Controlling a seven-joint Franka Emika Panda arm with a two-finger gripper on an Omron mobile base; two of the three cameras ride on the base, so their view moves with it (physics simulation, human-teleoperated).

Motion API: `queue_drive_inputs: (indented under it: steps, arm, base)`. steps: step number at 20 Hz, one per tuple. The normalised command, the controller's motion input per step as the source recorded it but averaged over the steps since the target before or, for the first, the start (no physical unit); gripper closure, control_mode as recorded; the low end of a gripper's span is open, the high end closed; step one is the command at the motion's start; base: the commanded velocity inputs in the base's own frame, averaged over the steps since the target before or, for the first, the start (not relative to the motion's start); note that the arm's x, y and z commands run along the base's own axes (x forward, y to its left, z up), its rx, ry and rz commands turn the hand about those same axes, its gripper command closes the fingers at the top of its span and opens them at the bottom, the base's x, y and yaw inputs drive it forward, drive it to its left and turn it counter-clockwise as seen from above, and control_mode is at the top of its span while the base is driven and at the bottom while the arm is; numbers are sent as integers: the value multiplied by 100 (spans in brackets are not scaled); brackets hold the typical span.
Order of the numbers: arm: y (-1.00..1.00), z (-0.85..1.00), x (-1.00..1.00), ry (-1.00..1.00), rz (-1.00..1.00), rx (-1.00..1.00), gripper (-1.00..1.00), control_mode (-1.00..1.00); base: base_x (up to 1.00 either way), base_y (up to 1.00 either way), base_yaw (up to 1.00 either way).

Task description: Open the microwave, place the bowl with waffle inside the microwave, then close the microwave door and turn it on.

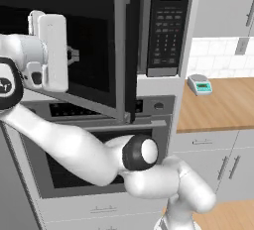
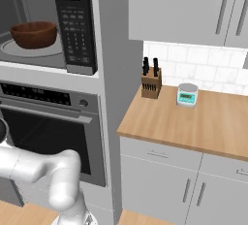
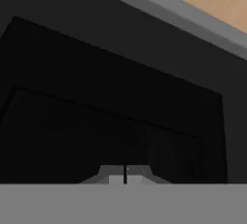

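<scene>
From the left base view, the gripper (image 1: 73,54) presses close against the black glass of the microwave door (image 1: 94,50), which stands swung partly out from the microwave (image 1: 166,26); the door's long grey handle (image 1: 121,50) runs upright just to the gripper's right, and the keypad strip sits beyond that. The white arm sweeps up from lower right, elbow bent low before the oven (image 1: 99,149), wrist level and hand pointing rightward into the glass. A small scale (image 1: 199,84) rests on the wooden counter (image 1: 223,105), well off to the gripper's right. From the right base view, the bowl with waffle (image 2: 34,34) sits on the round turntable inside the open grey cavity, left of the keypad; a knife block (image 2: 151,82) stands on the counter. In the hand view, the fingertips (image 3: 115,174) appear drawn together with a thin dark line between them, holding nothing, dark door glass directly ahead of them.
</scene>
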Motion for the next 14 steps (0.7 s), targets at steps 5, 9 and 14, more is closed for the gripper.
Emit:
queue_drive_inputs:
  steps: [5, 9, 14]
  arm:
    - [-100, -6, 100, 8, 14, 25, 100, -100]
    - [-89, -5, 100, 1, 34, 24, 100, -100]
    - [-64, -33, 100, 0, 48, 14, 100, -100]
  base:
    - [0, 0, 0]
    - [0, 0, 0]
    - [0, 0, 0]
